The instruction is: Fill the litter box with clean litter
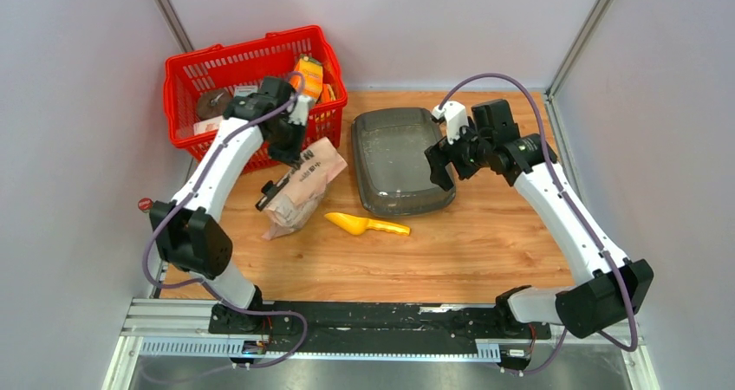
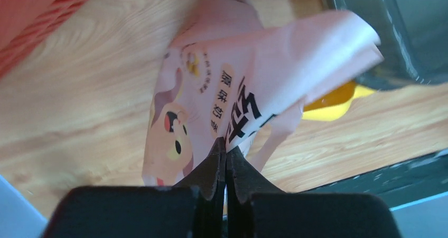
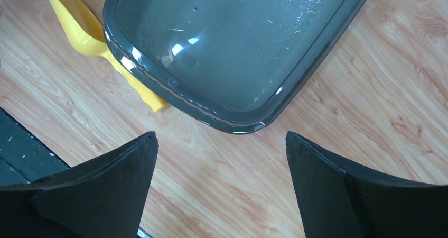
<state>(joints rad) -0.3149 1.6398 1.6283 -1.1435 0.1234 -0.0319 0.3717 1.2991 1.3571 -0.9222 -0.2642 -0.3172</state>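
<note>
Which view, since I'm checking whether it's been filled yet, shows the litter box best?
Right wrist: the litter box fills the frame close up, floor bare except stray specks. Top external shows it whole but small; left wrist catches only a corner.

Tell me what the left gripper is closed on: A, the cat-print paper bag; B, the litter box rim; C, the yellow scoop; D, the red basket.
A: the left gripper is pinched shut on the edge of the cat-print paper bag, while the yellow scoop lies free on the table.
</note>
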